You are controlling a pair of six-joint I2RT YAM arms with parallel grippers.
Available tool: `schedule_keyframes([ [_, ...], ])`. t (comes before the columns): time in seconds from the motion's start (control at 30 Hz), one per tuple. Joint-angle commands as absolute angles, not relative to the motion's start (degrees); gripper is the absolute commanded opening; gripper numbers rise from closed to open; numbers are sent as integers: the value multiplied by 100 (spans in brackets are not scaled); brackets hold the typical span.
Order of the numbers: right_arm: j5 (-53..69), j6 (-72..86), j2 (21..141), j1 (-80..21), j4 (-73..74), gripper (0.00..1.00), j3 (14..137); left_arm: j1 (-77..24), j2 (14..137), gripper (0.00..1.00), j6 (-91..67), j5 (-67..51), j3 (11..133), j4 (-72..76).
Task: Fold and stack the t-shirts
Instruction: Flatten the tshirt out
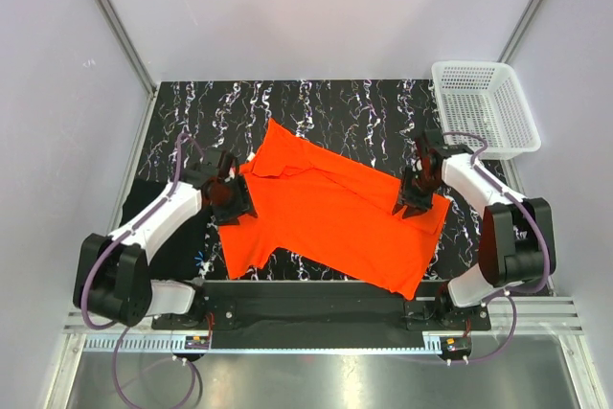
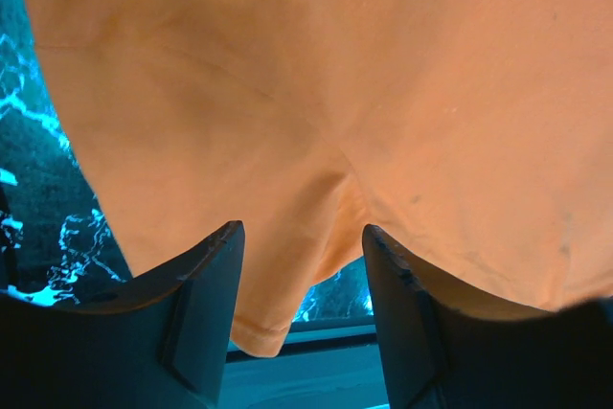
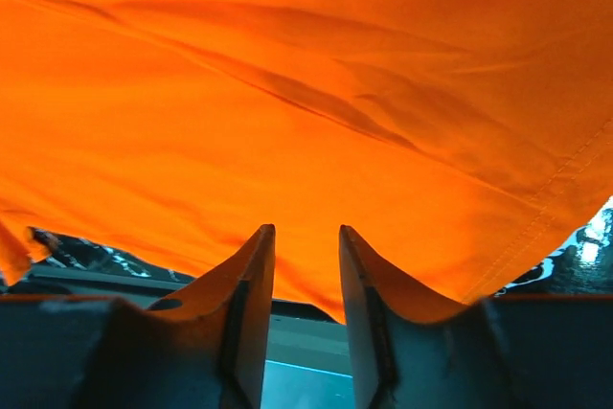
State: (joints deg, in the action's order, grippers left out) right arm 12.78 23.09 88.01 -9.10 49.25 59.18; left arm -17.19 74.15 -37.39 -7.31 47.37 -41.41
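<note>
Top view: your orange-red t-shirt (image 1: 335, 213) lies spread, slightly skewed, on the marbled mat (image 1: 335, 112) covering the bench. The left gripper (image 1: 230, 200) sits at the shirt's left edge and the right gripper (image 1: 417, 200) at its right edge. A white mesh basket (image 1: 525, 112) stands far right, apart from the shirt.

Left wrist view: your jaws stand well apart, and a fold of the cloth hangs into the gap without being pinched.

Right wrist view: your jaws are parted by a narrow gap. The shirt's hem lies beneath their tips, and the gap below it is clear.
</note>
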Motion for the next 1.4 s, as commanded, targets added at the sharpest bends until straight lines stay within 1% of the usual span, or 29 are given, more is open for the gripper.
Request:
schedule_keyframes([
  [0.0,941,2153,8877,-914,4790,41,5775,-1723,7786,58,-3841,-809,5403,-4069],
  [0.1,1028,2285,8973,-931,4632,46,5678,-1723,8339,60,-3946,-852,5712,-4087],
  [0.13,1081,2303,9087,-932,4562,47,5678,-1731,8645,60,-3990,-853,5782,-4087],
  [0.2,1090,2329,9245,-932,4562,48,5765,-1749,8876,59,-4043,-782,5940,-4122],
  [0.3,1116,2338,9456,-958,4465,49,5818,-1863,9201,59,-4008,-668,6213,-4113],
  [0.43,1213,2347,9807,-1002,4456,49,5959,-1995,9684,59,-4008,-800,6626,-4113],
  [0.67,1090,2329,10485,-1063,4482,50,6555,-2057,10713,59,-3850,-966,7584,-4113],
  [0.83,835,2347,10818,-1055,4465,50,6960,-2048,11170,61,-3841,-975,7760,-4087],
  [0.93,695,2487,11143,-1072,4386,51,7303,-2039,11495,62,-3771,-1090,7988,-4078],
  [1.03,475,2619,11486,-1072,4140,52,7777,-2013,11907,64,-3595,-837,8427,-3973],
  [1.07,388,2593,11644,-1072,4131,52,8239,-1987,12048,64,-3551,-800,8742,-3938],
  [1.13,141,2584,12136,-1072,4131,52,8734,-1785,12347,64,-3542,-939,9156,-3946],
  [1.17,115,2549,12312,-1064,4131,52,9250,-1723,12523,63,-3559,-906,9541,-3946],
  [1.2,27,2549,12583,-1072,4157,53,9490,-1636,12559,63,-3490,-853,9736,-3981],
  [1.27,35,2575,12726,-1072,4323,52,10034,-1608,12455,63,-3428,-607,10053,-4191],
  [1.33,-104,2645,12543,-1090,4474,53,10116,-1643,11859,64,-3314,-379,9863,-4192],
  [1.37,-149,2637,12394,-1107,4465,53,9994,-1670,11587,65,-3235,-291,9522,-4192],
])
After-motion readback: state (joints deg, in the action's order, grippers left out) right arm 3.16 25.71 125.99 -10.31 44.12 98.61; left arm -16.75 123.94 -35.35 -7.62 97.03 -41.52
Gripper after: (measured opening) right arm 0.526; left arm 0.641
